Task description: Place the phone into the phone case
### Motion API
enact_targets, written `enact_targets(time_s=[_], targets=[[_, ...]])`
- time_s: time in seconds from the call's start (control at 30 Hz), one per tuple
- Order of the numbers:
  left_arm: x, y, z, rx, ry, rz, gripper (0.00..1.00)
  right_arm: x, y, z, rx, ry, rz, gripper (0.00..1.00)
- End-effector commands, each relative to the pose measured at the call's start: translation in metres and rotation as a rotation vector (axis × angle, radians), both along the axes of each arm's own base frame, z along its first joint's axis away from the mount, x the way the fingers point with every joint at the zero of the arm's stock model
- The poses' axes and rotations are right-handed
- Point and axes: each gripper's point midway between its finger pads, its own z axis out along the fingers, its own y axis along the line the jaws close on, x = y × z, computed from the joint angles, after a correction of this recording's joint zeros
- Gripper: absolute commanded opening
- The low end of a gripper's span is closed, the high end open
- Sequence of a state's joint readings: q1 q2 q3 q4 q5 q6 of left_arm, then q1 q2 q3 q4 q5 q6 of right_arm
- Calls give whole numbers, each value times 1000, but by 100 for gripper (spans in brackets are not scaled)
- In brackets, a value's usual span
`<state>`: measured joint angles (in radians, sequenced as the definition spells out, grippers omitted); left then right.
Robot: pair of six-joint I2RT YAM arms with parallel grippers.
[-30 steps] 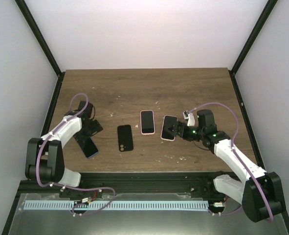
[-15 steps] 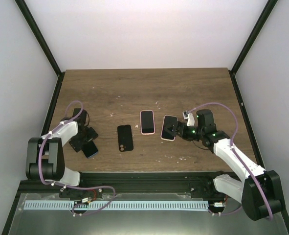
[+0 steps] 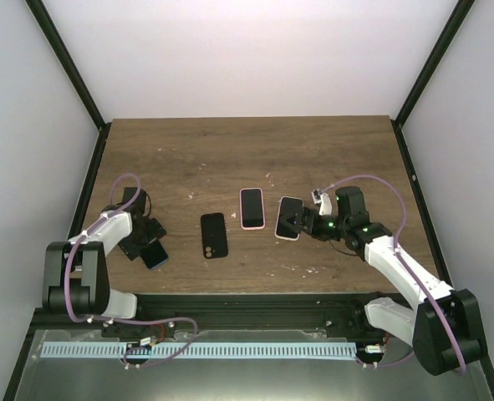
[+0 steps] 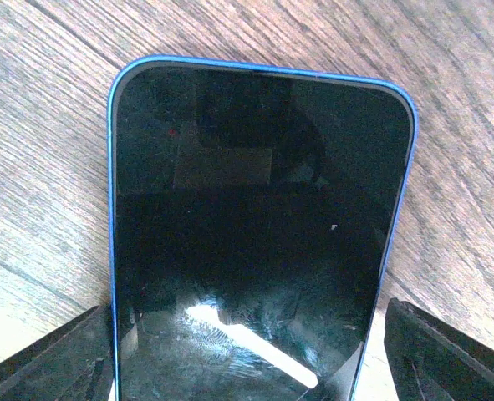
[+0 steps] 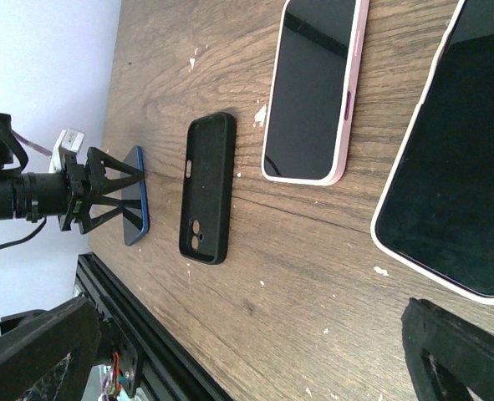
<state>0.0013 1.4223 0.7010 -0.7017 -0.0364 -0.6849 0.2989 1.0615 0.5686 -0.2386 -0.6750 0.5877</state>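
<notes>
A blue-edged phone [image 3: 154, 254] lies screen up at the front left and fills the left wrist view [image 4: 255, 184]. My left gripper [image 3: 140, 239] is open and low over it. Its fingers [image 4: 63, 355] stand on either side of the phone's near end. A black phone case [image 3: 214, 236] lies open side up, with its camera cutout toward the front, and also shows in the right wrist view [image 5: 207, 188]. My right gripper [image 3: 292, 224] is open and empty, and hovers at the near end of a white-edged phone [image 3: 289, 215].
A pink-edged phone [image 3: 252, 208] lies screen up between the black case and the white-edged phone [image 5: 460, 167]. It also shows in the right wrist view [image 5: 313, 92]. The table's front edge with a black rail [image 3: 247, 301] runs in front of both grippers.
My left gripper has moved toward the front left and down onto the blue-edged phone, and now straddles it. The right arm has not moved.
</notes>
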Motion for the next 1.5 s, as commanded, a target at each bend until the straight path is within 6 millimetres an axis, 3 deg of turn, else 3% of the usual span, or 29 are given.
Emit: enact_targets(time_s=[0.0,0.27,0.57,0.8,1.07,1.2,1.47], targets=[[7,-14,-8,-84,-51,-15,87,2,6,13,24,-30,26,100],[0,-22,-15,-137,-18,14,83,4,4,19,13,-45,11,100],[20,-53,-5,-165,-18,-41,83,4,5,24,37,-48,0,100],[10,-41,-5,-96,64,-3,90,6,4,29,12,-70,3,100],[22,-40,11,-86,60,74,89,7,5,30,14,-73,11,100],[19,-35,9,-47,122,88,88,7,4,31,15,-77,9,100],[22,-37,-3,-52,81,88,86,4,3,31,16,-78,8,100]])
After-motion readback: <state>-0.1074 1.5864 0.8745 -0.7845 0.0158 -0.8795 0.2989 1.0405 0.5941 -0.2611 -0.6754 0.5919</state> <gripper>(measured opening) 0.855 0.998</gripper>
